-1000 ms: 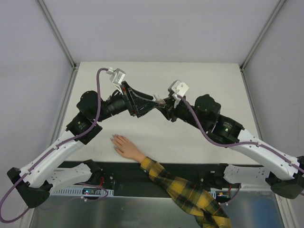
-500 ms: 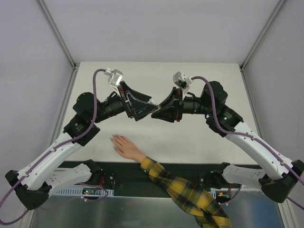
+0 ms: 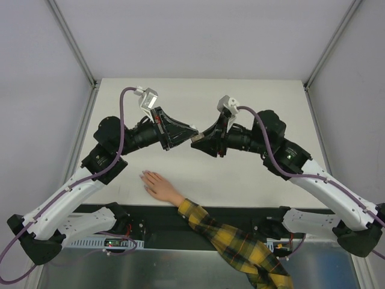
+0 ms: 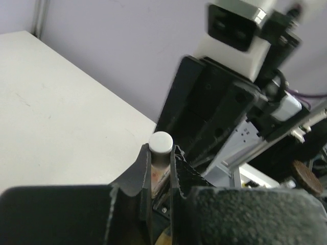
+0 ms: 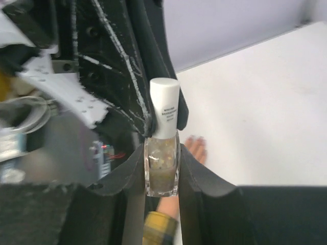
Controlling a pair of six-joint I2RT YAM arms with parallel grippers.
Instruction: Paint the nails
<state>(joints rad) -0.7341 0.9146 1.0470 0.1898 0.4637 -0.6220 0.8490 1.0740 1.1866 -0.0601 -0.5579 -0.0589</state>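
A glass nail polish bottle (image 5: 162, 171) with glittery liquid is held above the middle of the table. My right gripper (image 5: 162, 153) is shut on its glass body. Its white cap (image 5: 164, 113) points toward my left gripper (image 4: 161, 154), which is shut on the cap (image 4: 161, 142). From above, the two grippers meet tip to tip, left (image 3: 189, 133) against right (image 3: 200, 139). The mannequin hand (image 3: 159, 186) lies flat near the table's front edge, and its nails (image 3: 145, 176) point left. In the right wrist view the hand (image 5: 195, 150) shows below the bottle.
The yellow-and-dark plaid sleeve (image 3: 234, 242) runs from the hand off the front edge toward the right. Both arm bases sit at the near edge. White walls and metal rails (image 3: 73, 45) border the table (image 3: 264, 96).
My left gripper has gone from open around the cap to shut on it. The right wrist has turned and shifted while it kept hold of the bottle.
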